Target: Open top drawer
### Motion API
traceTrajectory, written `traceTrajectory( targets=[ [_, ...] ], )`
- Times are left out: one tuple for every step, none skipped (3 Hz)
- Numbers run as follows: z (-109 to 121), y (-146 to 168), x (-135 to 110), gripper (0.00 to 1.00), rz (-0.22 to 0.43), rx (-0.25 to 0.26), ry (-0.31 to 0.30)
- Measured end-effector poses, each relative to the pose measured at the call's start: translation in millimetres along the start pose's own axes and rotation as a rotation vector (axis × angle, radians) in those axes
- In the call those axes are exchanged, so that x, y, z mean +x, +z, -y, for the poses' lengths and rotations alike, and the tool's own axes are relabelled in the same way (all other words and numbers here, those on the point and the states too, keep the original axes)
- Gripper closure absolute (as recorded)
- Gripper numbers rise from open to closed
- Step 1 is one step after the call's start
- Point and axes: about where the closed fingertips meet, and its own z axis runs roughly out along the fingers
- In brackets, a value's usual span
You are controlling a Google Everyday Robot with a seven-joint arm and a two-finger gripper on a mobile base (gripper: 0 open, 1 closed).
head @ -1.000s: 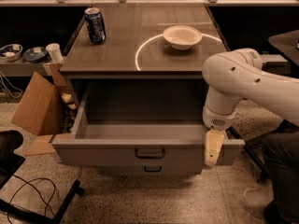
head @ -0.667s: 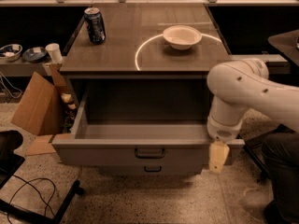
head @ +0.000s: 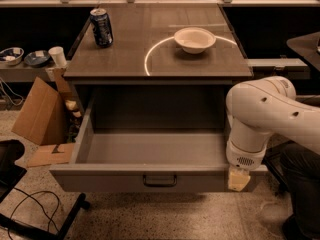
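- The top drawer [head: 100, 178] stands far out beneath the desk [head: 150, 59].
- Our tool [head: 239, 180] sits at its right front corner; its grip we cannot tell.
- We should retreat without bumping it.

Top drawer [head: 150, 151] is out, pulled well forward from under the tabletop [head: 200, 66]. It's a deep grey metal box, sitting level, with a small dark loop handle [head: 160, 180] centred on its front panel. The gripper [head: 239, 180] hangs at the drawer's front right corner.
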Motion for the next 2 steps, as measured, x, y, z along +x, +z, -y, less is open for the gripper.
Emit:
traceTrajectory(
  targets=[
    [-1,-2,0,0.85,0.0,-0.001,0.001],
    [-30,-1,26,1.0,-0.062,-0.032,0.038]
  ],
)
